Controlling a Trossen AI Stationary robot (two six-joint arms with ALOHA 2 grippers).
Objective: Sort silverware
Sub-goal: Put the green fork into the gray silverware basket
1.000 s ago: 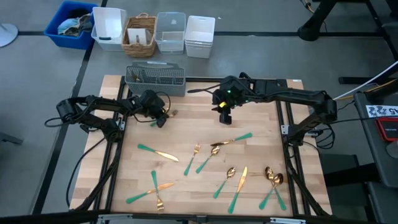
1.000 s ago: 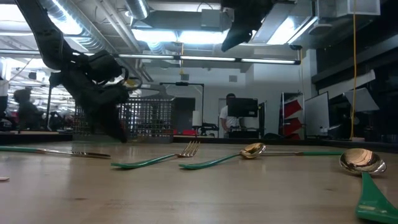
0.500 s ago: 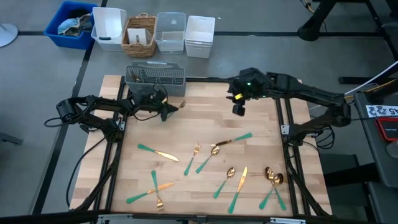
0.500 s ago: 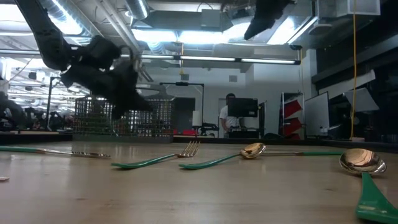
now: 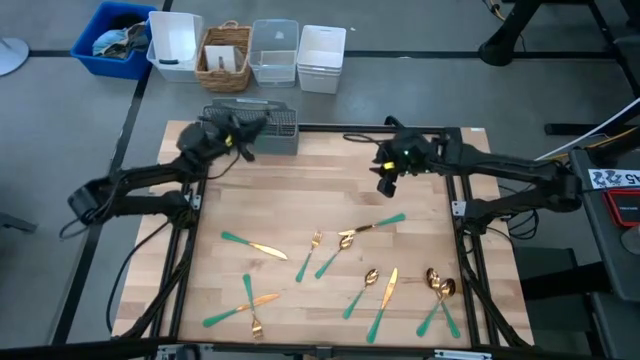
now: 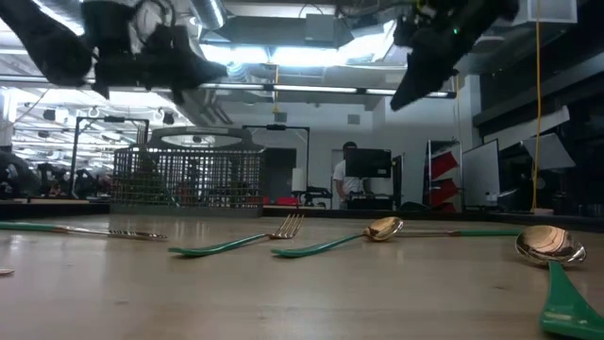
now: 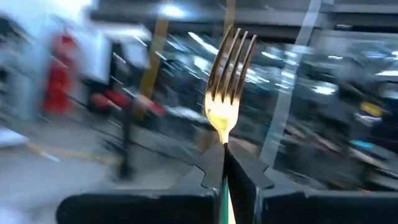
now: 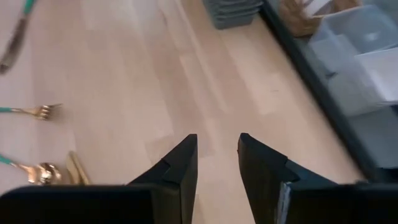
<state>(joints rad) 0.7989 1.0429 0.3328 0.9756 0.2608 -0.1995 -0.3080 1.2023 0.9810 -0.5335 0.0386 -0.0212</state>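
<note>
High view shows the left gripper [image 5: 240, 140] has risen from the table's left half to the wire caddy [image 5: 285, 130] at its back edge, clamped on a fork [image 7: 227, 74] — drop-off looks next; right gripper [image 5: 388, 180], parted and empty, hovers back-right; remaining silverware [image 5: 345, 265] lies near the front.

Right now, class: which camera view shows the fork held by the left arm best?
The left wrist view: the fork fills it, gold tines up, clamped between the left gripper fingers. The high view shows only the gripper over the grey caddy; the low view shows a dark blur; the right wrist view misses it.

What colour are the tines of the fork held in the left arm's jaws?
Shiny gold; the metal fork shows best in the left wrist view.
</note>
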